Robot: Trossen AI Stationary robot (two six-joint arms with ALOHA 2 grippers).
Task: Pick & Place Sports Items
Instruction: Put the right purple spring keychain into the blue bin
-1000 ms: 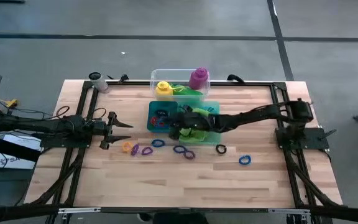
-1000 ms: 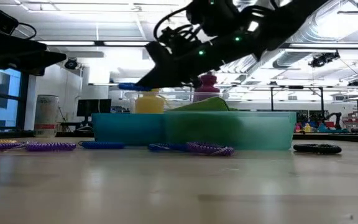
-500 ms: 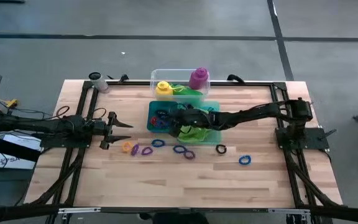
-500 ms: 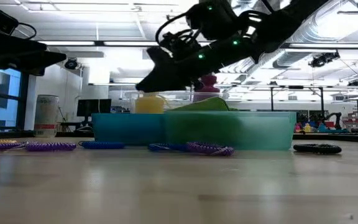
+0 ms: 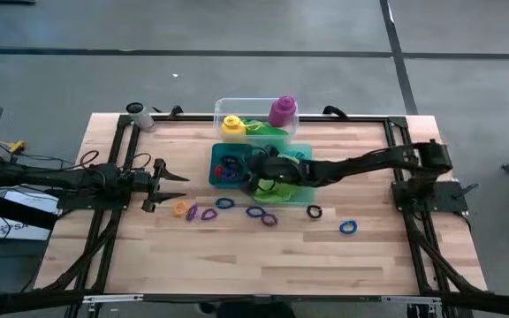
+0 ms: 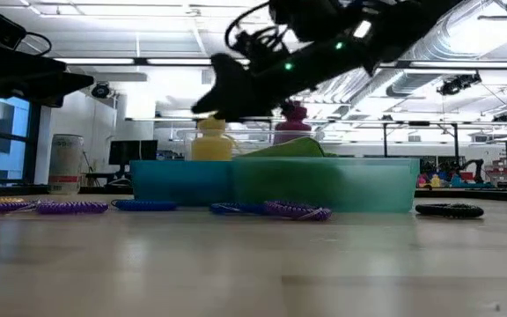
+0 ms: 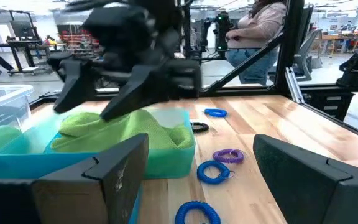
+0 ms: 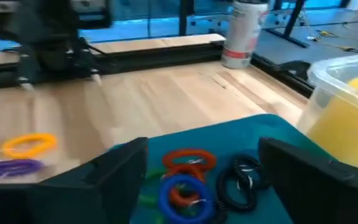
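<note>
You see the right gripper [image 5: 244, 177] with fingers apart and empty above the teal tray [image 5: 304, 200], over the rings [image 8: 185, 180].

Two small bottles stand in the clear tub [image 5: 222, 109]: one yellow bottle [image 5: 231, 126] and one purple bottle [image 5: 282, 110]. On the table [image 5: 237, 256] I count eight loose rings: one orange ring [image 5: 181, 208], three purple, three blue and one black ring [image 5: 314, 212]. Several more lie in the teal tray [image 5: 215, 177].
</note>
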